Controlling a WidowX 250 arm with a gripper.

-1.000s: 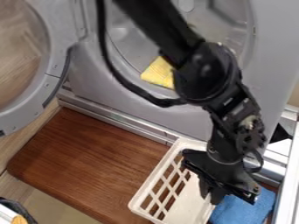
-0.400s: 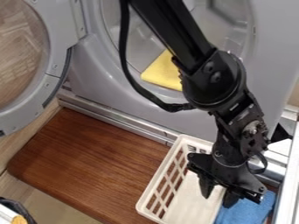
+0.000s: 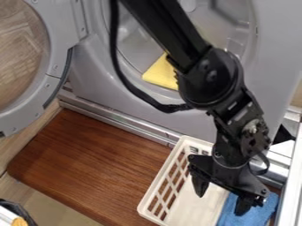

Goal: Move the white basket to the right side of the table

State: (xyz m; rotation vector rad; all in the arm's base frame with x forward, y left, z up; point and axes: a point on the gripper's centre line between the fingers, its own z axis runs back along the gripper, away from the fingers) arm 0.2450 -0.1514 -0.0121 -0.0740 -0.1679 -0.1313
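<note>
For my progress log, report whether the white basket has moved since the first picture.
Yes: the white basket has shifted slightly right in the view, judged against the wooden board.

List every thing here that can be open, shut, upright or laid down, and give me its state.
Claw: open, over the basket's right side and the blue cloth.
White basket: upright, at the wooden board's right end.
Machine door: swung open.
Yellow cloth: lying at the drum opening's lower edge.
Blue cloth: lying beside the basket.
</note>
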